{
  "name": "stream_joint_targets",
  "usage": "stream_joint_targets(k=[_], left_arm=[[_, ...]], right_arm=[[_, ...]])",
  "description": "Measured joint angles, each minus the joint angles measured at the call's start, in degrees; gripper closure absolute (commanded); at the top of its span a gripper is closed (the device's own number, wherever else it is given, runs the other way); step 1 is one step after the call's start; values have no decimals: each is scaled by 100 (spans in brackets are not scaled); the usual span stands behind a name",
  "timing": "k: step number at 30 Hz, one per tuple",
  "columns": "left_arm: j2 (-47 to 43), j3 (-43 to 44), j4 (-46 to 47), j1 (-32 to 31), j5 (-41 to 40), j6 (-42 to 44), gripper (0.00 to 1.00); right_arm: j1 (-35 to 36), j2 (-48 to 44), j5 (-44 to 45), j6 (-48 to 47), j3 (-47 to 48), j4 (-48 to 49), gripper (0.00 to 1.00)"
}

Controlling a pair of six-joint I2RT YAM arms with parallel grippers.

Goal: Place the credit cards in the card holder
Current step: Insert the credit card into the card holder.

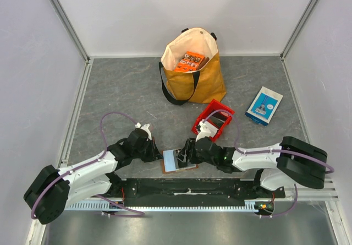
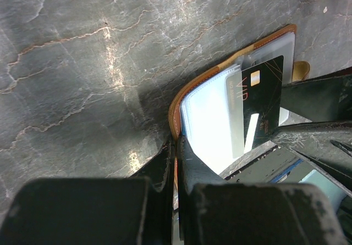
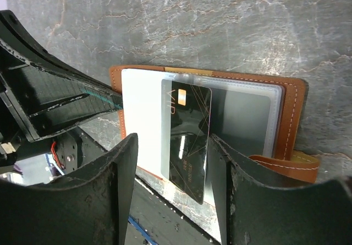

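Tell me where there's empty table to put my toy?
The biggest bare patch is the grey tabletop between the left wall and the yellow bag. There's a smaller one behind the blue-and-white box. It's crowded at the near middle, where the left gripper and right gripper meet over the card holder by the red bin.

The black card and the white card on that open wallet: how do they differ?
The black card carries gold lines, a chip and "VIP"; the white card looks blank. The black card reaches about to the card holder's near edge, seemingly part-way into a clear sleeve; the white card lies flat beside it. Both are thin rectangles on the open holder.
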Motion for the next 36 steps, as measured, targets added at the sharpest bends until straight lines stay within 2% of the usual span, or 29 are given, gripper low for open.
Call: stream_joint_targets(k=[19,25,26,27,30,32,34,36], left_arm=[[26,0,-2,0,2,2,98],[26,0,-68,2,-4,2,98],[26,0,-85,2,-7,2,98],[26,0,-105,2,-7,2,98],[13,0,-127,2,-2,2,98],[-4,0,-127,0,-2,2,98],[-50,0,-127,0,0,2,98],[-118,0,-131,0,-2,4,98]], right_arm=[[234,883,-328,-247,955,-603,53],[271,942,-369,-343,1012,-634,71],[271,951,-378,-382,1012,-638,71],[271,960,-385,-413,1012,-645,70],[269,966,-393,-485,1043,-723,52],[271,931,-345,-597,1139,-866,46],[229,704,-256,-833,1180,-1088,42],[109,260,-164,-1123,1182,-1379,32]])
